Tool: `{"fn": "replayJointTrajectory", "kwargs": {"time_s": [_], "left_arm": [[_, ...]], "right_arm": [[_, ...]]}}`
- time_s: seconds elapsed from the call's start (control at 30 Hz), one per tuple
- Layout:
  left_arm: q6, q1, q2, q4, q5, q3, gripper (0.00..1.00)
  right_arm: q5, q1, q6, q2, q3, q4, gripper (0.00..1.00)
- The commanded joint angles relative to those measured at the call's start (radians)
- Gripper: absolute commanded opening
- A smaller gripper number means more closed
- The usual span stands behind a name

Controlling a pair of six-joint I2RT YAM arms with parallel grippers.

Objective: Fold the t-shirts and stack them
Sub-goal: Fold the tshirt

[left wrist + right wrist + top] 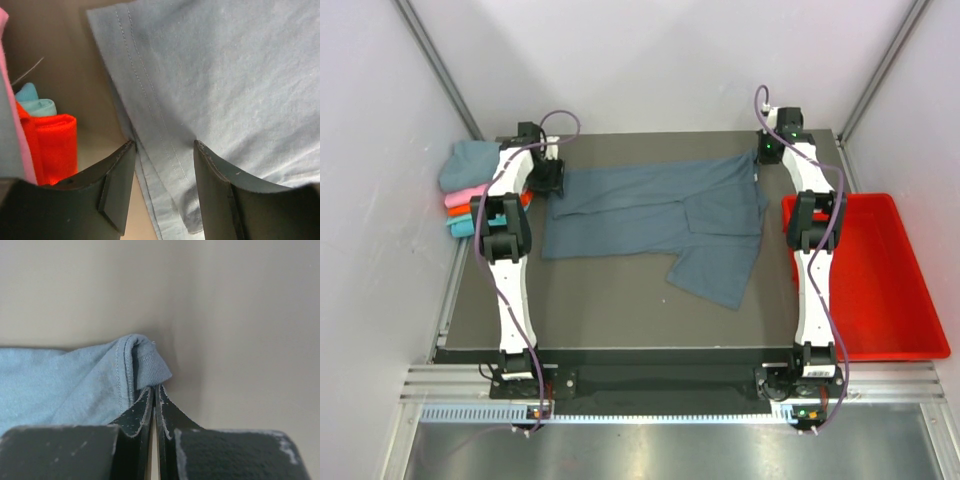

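Item: blue-grey shirt (650, 205), spread flat left of the tray (910, 340); right gripper (155, 390) pinched shut on its tray-side corner, left gripper (164, 147) jaws apart astride the far hem; risk: that thin pinch slipping under pull, skewing the fold.

Lit softly and evenly from overhead, without harsh glare.

Bright and sharp in the top view, with only faint shadows under the arms on the dark table (620, 310) and a mild sheen on the red tray (900, 300). Crisp on the blue-grey t-shirt (225, 75) stitching in the left wrist view, softer on the dark left fingers (117, 190). Dimmer and warmer in the right wrist view, shadowed beside the cloth, blurred at the right fingers (135, 415).
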Motion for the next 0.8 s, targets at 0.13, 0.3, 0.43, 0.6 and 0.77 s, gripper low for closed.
{"fn": "replayJointTrajectory", "kwargs": {"time_s": [0.13,0.3,0.43,0.6,0.77], "left_arm": [[-0.035,0.002,0.056,0.034,0.008,0.033,0.49],[-0.044,0.004,0.097,0.057,-0.035,0.068,0.09],[-0.058,0.004,0.124,0.076,-0.058,0.095,0.00],[-0.080,0.007,0.153,0.123,-0.101,0.155,0.00],[-0.087,0.006,0.188,0.168,-0.113,0.198,0.00]], "right_arm": [[0.018,0.048,-0.017,-0.067,-0.044,-0.049,0.00],[0.039,0.050,-0.022,-0.066,-0.041,-0.043,0.00],[0.051,0.050,-0.029,-0.052,-0.028,-0.032,0.00],[0.091,0.050,-0.026,-0.029,0.003,-0.012,0.00],[0.104,0.045,-0.028,-0.006,0.037,0.016,0.00]]}}
